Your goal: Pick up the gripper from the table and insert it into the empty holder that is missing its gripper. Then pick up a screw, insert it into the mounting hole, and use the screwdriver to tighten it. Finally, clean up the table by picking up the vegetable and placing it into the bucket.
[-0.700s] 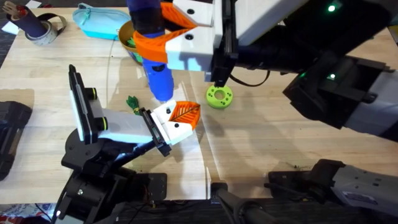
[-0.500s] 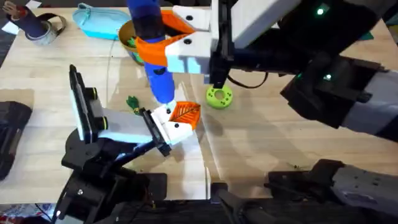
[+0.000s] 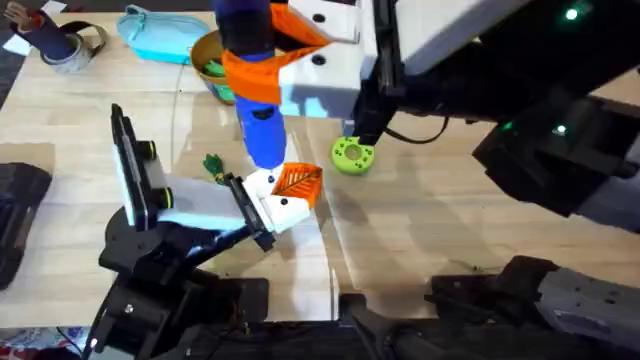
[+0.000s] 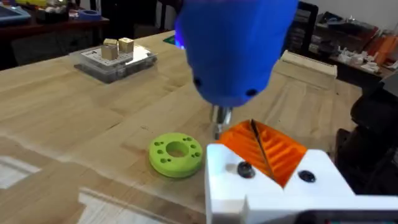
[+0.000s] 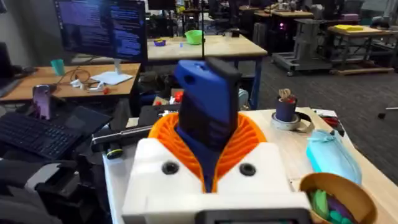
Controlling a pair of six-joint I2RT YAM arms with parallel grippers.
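Observation:
My right gripper [image 3: 258, 78] is shut on the blue screwdriver [image 3: 260, 125], its orange ribbed pads [image 5: 249, 140] wrapped around the barrel [image 5: 208, 106]. The screwdriver points down, and its thin tip [image 4: 221, 118] hangs just above the orange ribbed gripper [image 3: 297, 182] seated in the white holder [image 3: 270, 208]. That holder ends my left arm. In the left wrist view the orange gripper [image 4: 267, 148] lies on the holder [image 4: 273, 193], which has two dark screw heads on its face. A small green vegetable [image 3: 213, 165] lies on the table [image 3: 420, 220] left of the holder. The bucket [image 3: 205, 48] stands at the back.
A green disc with holes [image 3: 352, 153] sits right of the holder. A light blue pouch [image 3: 160, 35] and a tape roll [image 3: 72, 48] are at the back left. The bucket holds green and purple items [image 5: 326, 205]. The right arm looms over the right half.
The right arm has shifted slightly right, and the screwdriver tip has come a little lower and closer to the holder. The left arm has not moved.

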